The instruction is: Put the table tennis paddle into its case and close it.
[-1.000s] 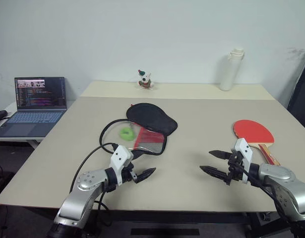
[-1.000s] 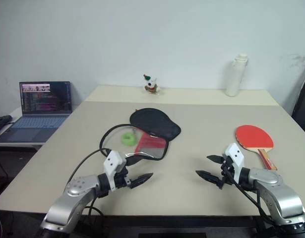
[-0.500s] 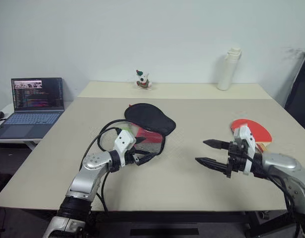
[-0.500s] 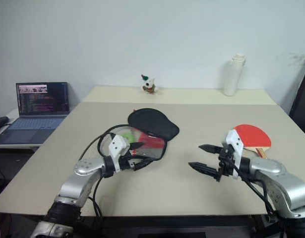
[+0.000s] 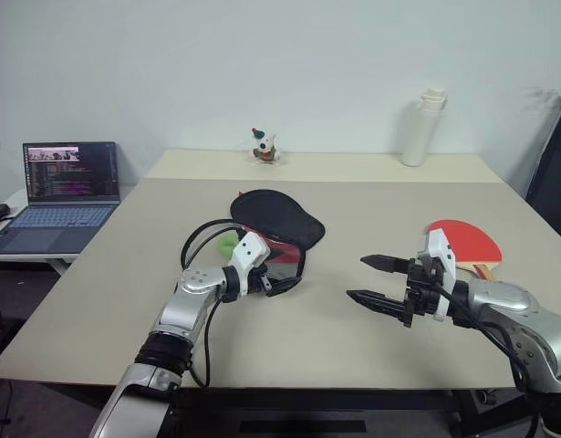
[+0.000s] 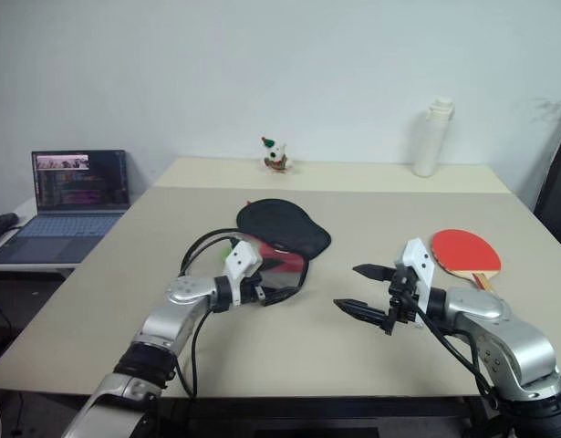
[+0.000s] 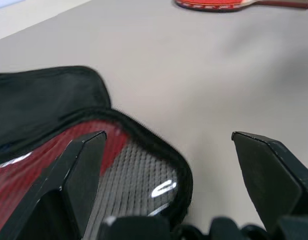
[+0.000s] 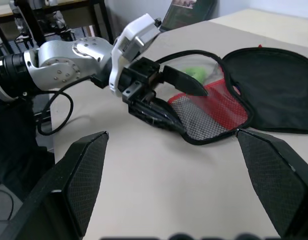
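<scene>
Left fingers [image 5: 278, 279], spread wide, now reach the case [image 5: 278, 224] mid-desk; right fingers [image 5: 373, 281], also spread and empty, hover higher near the paddle [image 5: 466, 242].

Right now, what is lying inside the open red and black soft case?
The paddle-shaped red and black soft case lies open, its red lining and black mesh showing. No paddle lies on that lining; the black flap covers the rest.

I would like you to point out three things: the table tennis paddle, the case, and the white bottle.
table tennis paddle [image 5: 466, 239], left eye view, on its red rubber face.
case [image 6: 282, 224], right eye view, on its black flap.
white bottle [image 5: 420, 132], left eye view, on the middle of its body.
</scene>
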`<state>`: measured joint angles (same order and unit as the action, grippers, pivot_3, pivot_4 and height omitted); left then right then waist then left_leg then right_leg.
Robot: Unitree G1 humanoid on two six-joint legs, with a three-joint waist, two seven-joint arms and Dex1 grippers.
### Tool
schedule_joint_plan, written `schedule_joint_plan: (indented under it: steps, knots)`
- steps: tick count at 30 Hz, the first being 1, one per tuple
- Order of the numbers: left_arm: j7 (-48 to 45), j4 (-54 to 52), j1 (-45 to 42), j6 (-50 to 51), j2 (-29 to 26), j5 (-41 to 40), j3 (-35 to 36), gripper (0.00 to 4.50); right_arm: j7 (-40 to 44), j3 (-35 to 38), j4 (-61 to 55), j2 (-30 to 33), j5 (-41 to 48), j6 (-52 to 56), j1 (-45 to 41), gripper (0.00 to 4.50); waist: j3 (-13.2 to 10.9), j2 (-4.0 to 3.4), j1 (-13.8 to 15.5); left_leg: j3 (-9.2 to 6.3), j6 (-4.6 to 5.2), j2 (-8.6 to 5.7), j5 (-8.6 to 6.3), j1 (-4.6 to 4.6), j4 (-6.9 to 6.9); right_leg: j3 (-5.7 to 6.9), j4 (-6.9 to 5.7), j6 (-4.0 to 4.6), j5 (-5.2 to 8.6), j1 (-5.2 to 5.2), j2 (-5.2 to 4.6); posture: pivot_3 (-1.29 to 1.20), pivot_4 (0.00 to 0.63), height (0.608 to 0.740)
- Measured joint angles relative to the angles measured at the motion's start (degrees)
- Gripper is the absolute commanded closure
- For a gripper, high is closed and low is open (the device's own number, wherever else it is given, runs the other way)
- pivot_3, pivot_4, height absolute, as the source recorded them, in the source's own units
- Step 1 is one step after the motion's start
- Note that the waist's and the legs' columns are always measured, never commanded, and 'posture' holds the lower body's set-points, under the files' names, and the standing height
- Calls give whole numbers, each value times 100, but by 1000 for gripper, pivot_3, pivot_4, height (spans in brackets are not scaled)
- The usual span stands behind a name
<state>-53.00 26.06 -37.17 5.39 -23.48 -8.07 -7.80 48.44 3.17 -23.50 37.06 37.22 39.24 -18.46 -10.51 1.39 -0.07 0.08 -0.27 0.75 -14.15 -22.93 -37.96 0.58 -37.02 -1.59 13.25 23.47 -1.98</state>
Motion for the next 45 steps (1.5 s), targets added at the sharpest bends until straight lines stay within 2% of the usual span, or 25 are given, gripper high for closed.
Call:
schedule_joint_plan:
  steps: [20, 23, 34, 39, 45]
  knots:
    - [-391, 1096, -357, 35, 237, 426, -193, 121, -183, -1, 0, -142, -18, -24, 114, 20, 0, 0, -4, -1, 0, 1, 0, 0, 0, 0, -1, 0, 0, 0, 2, 0, 150, 740]
    - [-366, 1251, -426, 10, 236, 429, -175, 662, -229, 0, 0, -141, -21, -83, 135, 0, 0, 0, -3, -1, 0, 1, 0, 0, -1, 1, -1, 0, 0, 0, 2, 0, 150, 740]
    - [-205, 1496, -519, -115, 233, 426, -57, 4477, -254, 23, 48, -114, -83, -220, 166, 0, 0, 0, -8, 0, 0, 2, 0, 4, -1, -1, -5, 0, 0, -1, 2, 0, 150, 740]
    - [-169, 1532, -519, -209, 213, 435, -27, 4477, -289, 67, 73, -98, -101, -233, 166, 0, 0, 0, -11, 1, 0, 4, 0, 4, -1, -1, -5, 0, 0, 0, 5, 0, 150, 740]
    - [-673, 1636, -548, -691, -12, 601, -165, 4477, -371, 171, 67, -64, -78, -221, 167, 0, 0, 0, -11, 1, 0, 3, 0, 2, 0, -1, -3, 1, 0, 0, 5, 0, 150, 740]
